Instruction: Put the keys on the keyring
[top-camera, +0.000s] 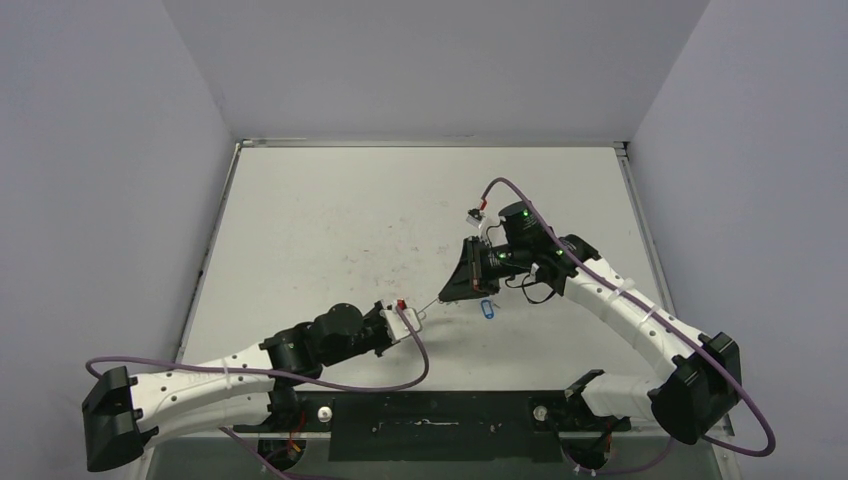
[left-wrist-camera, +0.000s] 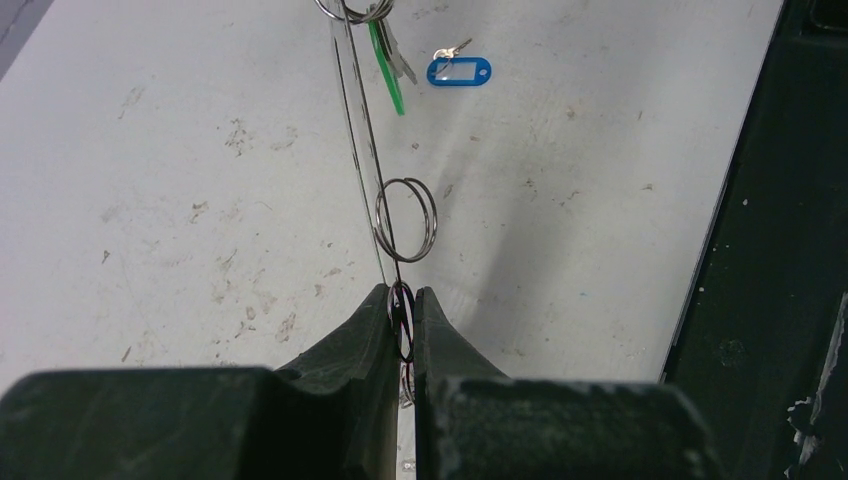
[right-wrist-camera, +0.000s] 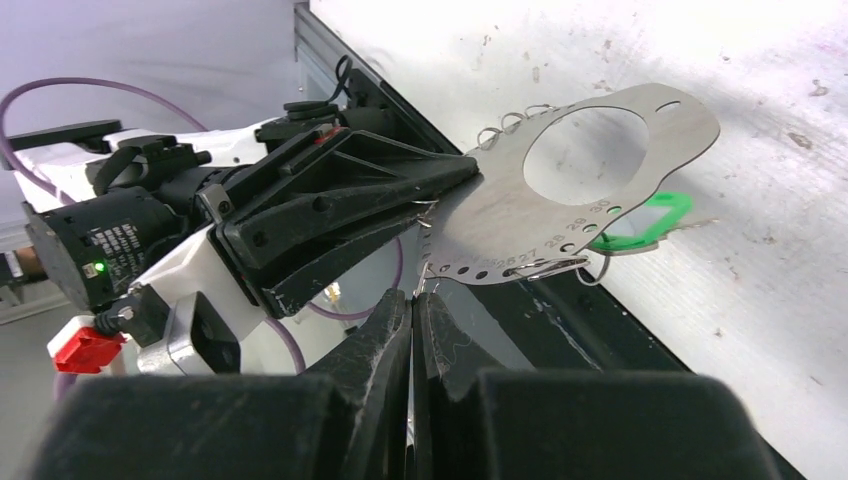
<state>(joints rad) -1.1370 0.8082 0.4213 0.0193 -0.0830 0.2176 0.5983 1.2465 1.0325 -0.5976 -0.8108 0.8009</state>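
Over the table (top-camera: 300, 220), keyring (right-wrist-camera: 500, 215) clamped by left gripper (left-wrist-camera: 403, 300) and right gripper (right-wrist-camera: 413, 300), green key (right-wrist-camera: 672, 205) half-hidden behind it.

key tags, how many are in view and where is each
2. The green tag hangs from the keyring, held above the table. The blue tag lies flat on the table, apart from it. The arms could hide others.

Can't see keyring (left-wrist-camera: 365, 150) lower end, swallowed between left pincer (left-wrist-camera: 402, 296) fingers; upper end cropped. Only part-see green key (right-wrist-camera: 650, 215) behind keyring rim from right wrist.
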